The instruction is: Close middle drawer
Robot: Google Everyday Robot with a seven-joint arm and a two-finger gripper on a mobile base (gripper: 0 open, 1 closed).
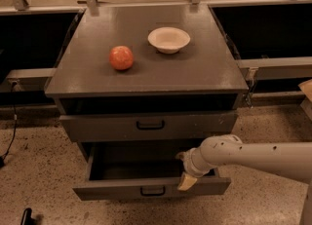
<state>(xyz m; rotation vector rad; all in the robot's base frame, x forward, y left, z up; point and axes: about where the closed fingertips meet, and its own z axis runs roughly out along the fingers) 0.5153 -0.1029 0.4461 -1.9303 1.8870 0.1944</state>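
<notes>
The grey cabinet (146, 68) has its middle drawer (122, 188) pulled out. The drawer has a plain grey front, a small black bar handle (152, 191) and a deep grey box open to view. My gripper (187, 180), with a tan tip on a white arm (253, 154) reaching in from the right, rests against the top edge of the drawer front, right of the handle. Above it, the top drawer (107, 126), with white chips at its right end, stands slightly out.
A red-orange apple (121, 57) and a white bowl (168, 39) sit on the cabinet top. Dark recessed counters (34, 39) flank the cabinet on both sides. The floor (39, 180) is speckled, with a black cable at the left and a dark object at the bottom left corner.
</notes>
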